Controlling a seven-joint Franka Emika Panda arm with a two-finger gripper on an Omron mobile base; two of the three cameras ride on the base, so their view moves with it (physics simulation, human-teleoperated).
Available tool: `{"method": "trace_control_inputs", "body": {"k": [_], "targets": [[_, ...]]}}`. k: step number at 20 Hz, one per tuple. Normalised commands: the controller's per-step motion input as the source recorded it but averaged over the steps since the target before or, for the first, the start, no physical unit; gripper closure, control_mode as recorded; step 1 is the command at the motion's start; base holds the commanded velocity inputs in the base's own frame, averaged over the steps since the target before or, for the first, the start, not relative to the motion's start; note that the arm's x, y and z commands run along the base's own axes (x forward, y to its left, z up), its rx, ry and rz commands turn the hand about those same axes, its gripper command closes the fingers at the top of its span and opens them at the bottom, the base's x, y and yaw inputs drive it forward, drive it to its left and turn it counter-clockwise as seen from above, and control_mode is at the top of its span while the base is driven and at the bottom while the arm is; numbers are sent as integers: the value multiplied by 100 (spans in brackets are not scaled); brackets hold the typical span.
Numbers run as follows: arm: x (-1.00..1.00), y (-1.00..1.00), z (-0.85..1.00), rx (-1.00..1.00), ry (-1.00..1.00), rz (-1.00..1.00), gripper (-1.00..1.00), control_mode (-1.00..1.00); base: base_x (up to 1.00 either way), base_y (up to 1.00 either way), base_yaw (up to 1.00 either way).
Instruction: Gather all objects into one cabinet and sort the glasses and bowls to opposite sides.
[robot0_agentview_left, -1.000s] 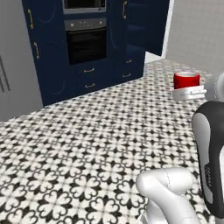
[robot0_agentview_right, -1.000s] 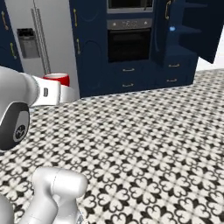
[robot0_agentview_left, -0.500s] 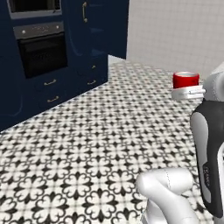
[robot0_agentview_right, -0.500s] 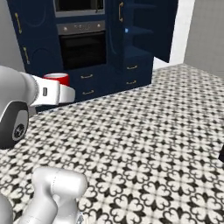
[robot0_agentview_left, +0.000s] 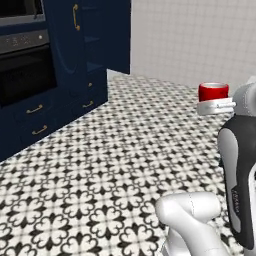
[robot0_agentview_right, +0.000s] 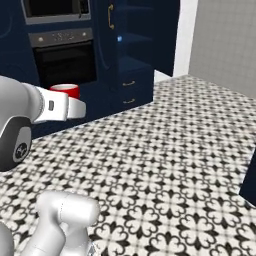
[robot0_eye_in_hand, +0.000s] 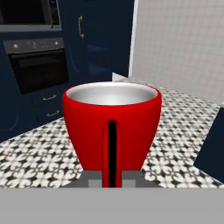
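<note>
My gripper (robot0_eye_in_hand: 112, 176) is shut on the red cup (robot0_eye_in_hand: 111, 120), one of the glasses, gripping it low at its base. The cup stands upright, and its pale inside holds nothing. From the left base view the cup (robot0_agentview_left: 213, 92) sits on top of the white hand, with the gripper (robot0_agentview_left: 214, 101) at mid-right, high over the floor. In the right base view the cup (robot0_agentview_right: 65, 90) and gripper (robot0_agentview_right: 68, 98) are at the left. The tall navy cabinet (robot0_agentview_left: 98, 45) (robot0_agentview_right: 142, 47) (robot0_eye_in_hand: 107, 41) stands ahead with its door open, its shelves showing and a curved brass handle (robot0_agentview_right: 110, 16). No bowls are in view.
A built-in black oven (robot0_agentview_left: 25, 75) (robot0_agentview_right: 62, 60) sits left of the cabinet, with navy drawers (robot0_agentview_left: 37, 120) below it. Black-and-white patterned floor (robot0_agentview_left: 125, 160) lies between me and the cabinet. A pale wall (robot0_agentview_left: 195, 40) rises at the right. A dark navy block (robot0_agentview_right: 249, 182) juts in at the right edge.
The whole picture has slid left as the base turned right, bringing the open cabinet and the pale wall into view. The cup stays held the same way in the gripper.
</note>
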Motion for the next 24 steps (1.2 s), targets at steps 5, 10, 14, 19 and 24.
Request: {"method": "trace_control_inputs", "body": {"k": [5, 10, 14, 19, 24], "targets": [[0, 0, 0, 0, 0, 0, 100, 100, 100, -3, 17], [0, 0, 0, 0, 0, 0, 100, 100, 100, -37, 8], [0, 0, 0, 0, 0, 0, 100, 100, 100, -30, 2], [0, 0, 0, 0, 0, 0, 100, 100, 100, -2, 9], [0, 0, 0, 0, 0, 0, 100, 100, 100, 0, 11]]}}
